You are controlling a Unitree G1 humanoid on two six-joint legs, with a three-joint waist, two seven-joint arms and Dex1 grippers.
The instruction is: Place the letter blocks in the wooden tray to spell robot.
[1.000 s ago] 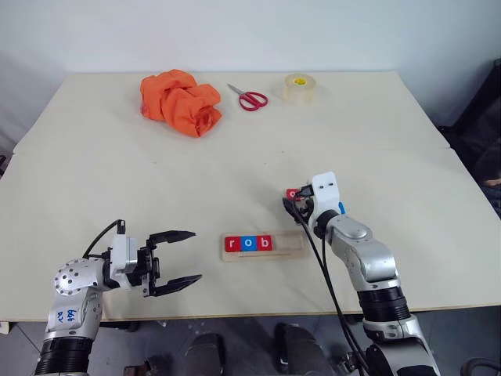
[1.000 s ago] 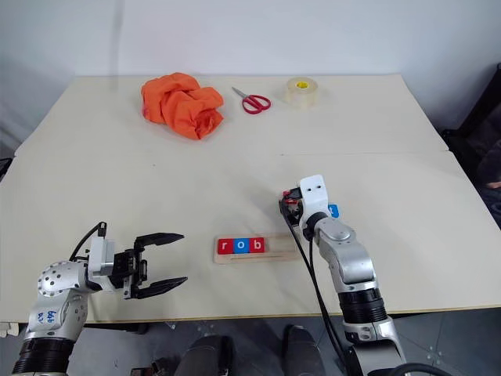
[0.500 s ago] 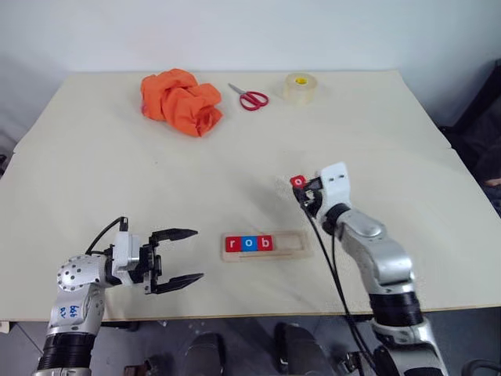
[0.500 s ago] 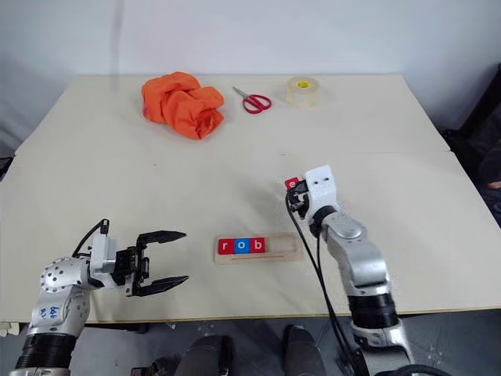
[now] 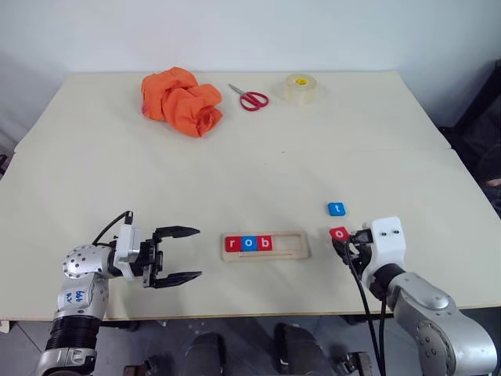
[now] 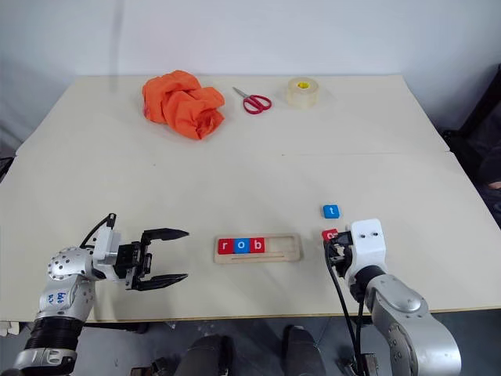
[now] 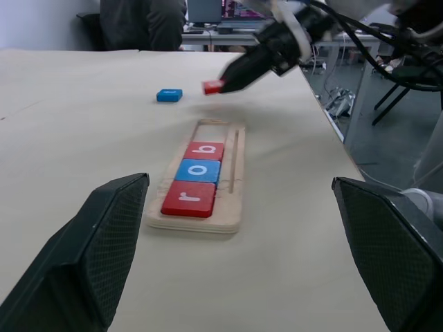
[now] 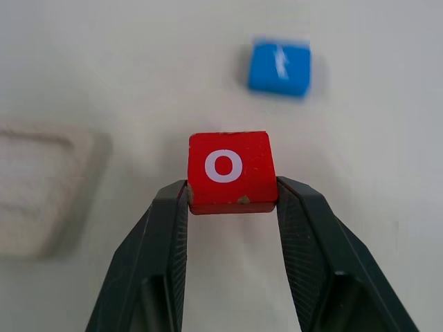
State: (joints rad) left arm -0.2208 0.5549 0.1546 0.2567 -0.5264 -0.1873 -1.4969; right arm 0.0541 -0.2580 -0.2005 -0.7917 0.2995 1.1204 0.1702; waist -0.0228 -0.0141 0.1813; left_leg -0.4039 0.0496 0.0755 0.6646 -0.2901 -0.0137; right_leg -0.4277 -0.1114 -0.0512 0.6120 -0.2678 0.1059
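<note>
The right end effector [image 8: 228, 200] now holds the red o block [image 8: 229, 171] pinched between its two fingers, lifted off the table [image 5: 235, 164]; a second ago it was down over that block farther out on the table, and since then the arm has drawn back toward the near right edge, carrying the block with it; the pick-up therefore looks done, and what remains for this block is the carry left to the tray. The wooden tray [image 5: 296, 244] lies near the front edge at centre, with r [image 5: 232, 244], o [image 5: 248, 243] and b [image 5: 264, 243] already seated at its left end; the right part of the groove is free, so the held block belongs just beside the b. The blue t block [image 5: 336, 208] lies alone on the table, just beyond the held block, uncovered now that the arm has withdrawn; it would go in last. The left end effector [image 5: 177, 254] hovers wide open and empty left of the tray, hardly shifted.
</note>
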